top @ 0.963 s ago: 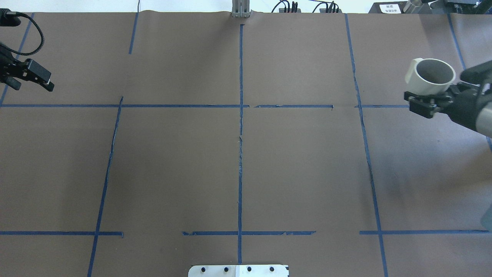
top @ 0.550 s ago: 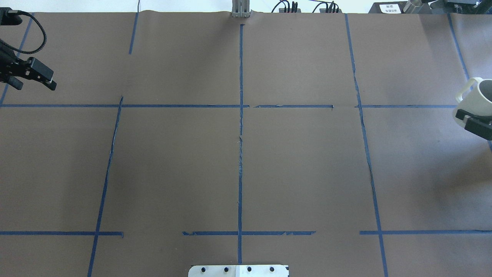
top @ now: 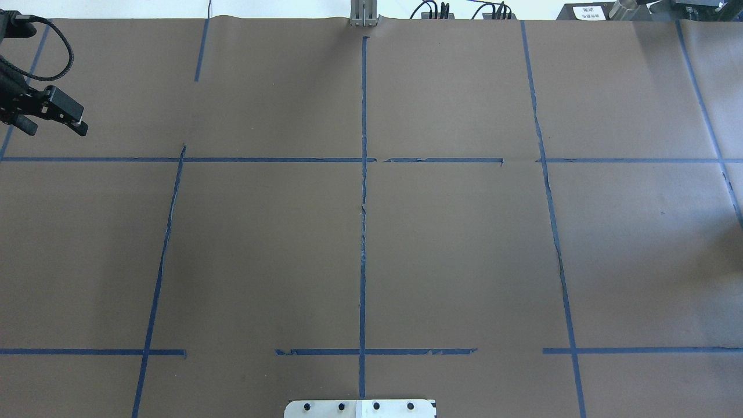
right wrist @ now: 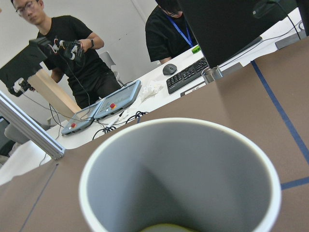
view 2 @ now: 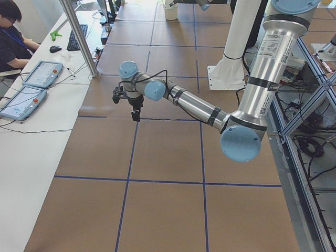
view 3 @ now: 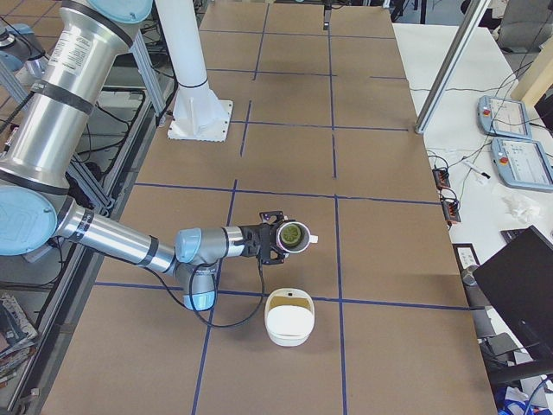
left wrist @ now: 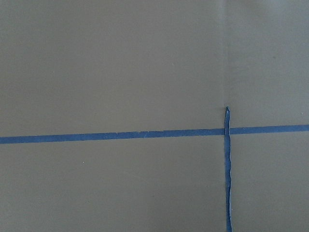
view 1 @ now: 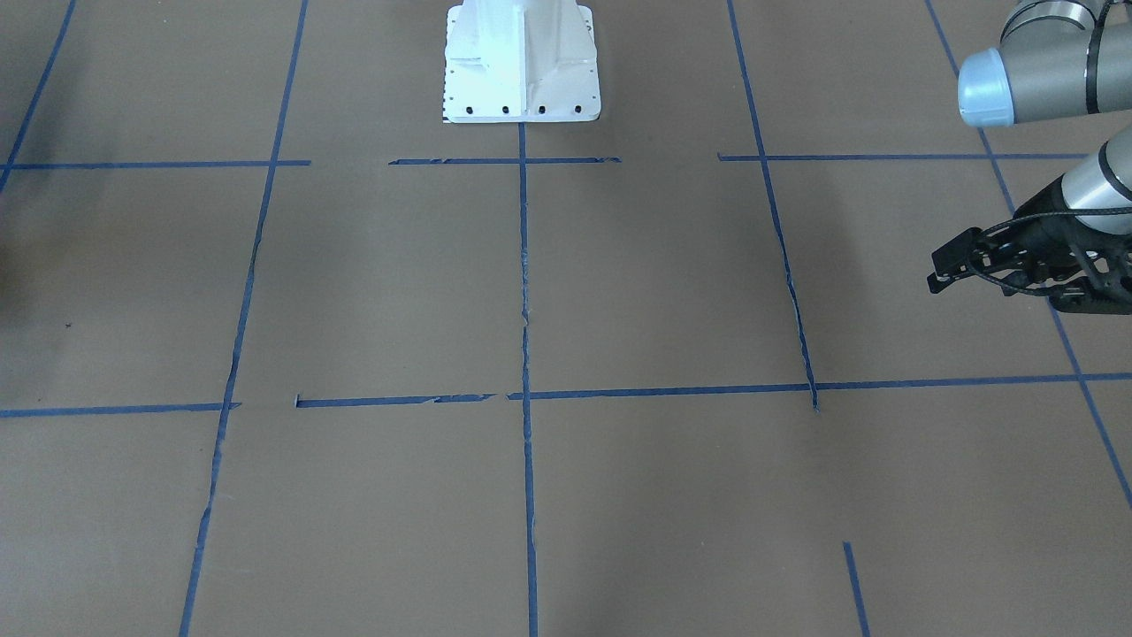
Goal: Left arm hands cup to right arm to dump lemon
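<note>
**Cup at the right arm, lemon not yet dumped**

The cup [view 3: 295, 235] sits aloft at the tip of the right arm [view 3: 121, 242], above the desk's [top: 464, 261] right part, with the lemon [view 3: 292, 234] inside it. A white bowl [view 3: 288, 335] stands on the desk near it, probably where the lemon is meant to go. How the right fingers [view 3: 268, 245] stand around the cup cannot be told from this one side view. The left fingers [top: 61, 107] are spread wide and hold nothing, well apart at the far left.

The cup looks like glazed ceramic: stiff, smooth, likely slippery, and breakable if dropped. The wall below the rim seems the surest place to grip it, since the small handle [view 3: 313, 239] offers little. The lemon is loose and narrower than the mouth, so it should roll out once the cup tips far enough.

Only the exterior right view shows the cup and bowl together. The right wrist view looks into the grey inside, with a yellow-green sliver at the bottom edge. The overhead and front-facing views show neither the cup nor the right arm. The left wrist view shows only bare desk and blue tape [left wrist: 116, 136].
</note>
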You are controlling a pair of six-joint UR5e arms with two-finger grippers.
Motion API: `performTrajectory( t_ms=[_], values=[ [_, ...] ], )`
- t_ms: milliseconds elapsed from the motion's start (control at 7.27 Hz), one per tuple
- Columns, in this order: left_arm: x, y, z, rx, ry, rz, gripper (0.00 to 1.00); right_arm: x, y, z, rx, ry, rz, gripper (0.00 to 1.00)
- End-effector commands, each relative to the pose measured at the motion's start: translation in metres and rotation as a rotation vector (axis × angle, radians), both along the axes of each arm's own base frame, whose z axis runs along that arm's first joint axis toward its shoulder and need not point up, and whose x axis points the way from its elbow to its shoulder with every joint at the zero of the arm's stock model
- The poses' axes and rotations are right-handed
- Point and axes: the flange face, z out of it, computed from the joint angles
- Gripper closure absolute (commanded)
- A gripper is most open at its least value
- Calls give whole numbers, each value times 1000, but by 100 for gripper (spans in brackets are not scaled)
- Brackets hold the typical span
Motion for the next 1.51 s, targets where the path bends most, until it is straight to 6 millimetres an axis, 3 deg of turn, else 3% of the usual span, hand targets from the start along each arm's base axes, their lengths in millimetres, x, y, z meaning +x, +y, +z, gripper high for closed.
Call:
performTrajectory(
  t_ms=[0,412,688,1375],
  values=[
    [0,0,-3,3,3,-2,0,21,9,17,-101,-298,47,95],
    [1,-2,-9,12,6,-2,0,33,2,31,-184,-613,72,95],
    [1,-2,-9,12,6,-2,0,38,-13,29,-230,-825,80,94],
    [1,-2,-9,12,6,-2,0,60,-3,35,-252,-1240,64,92]
  ],
)
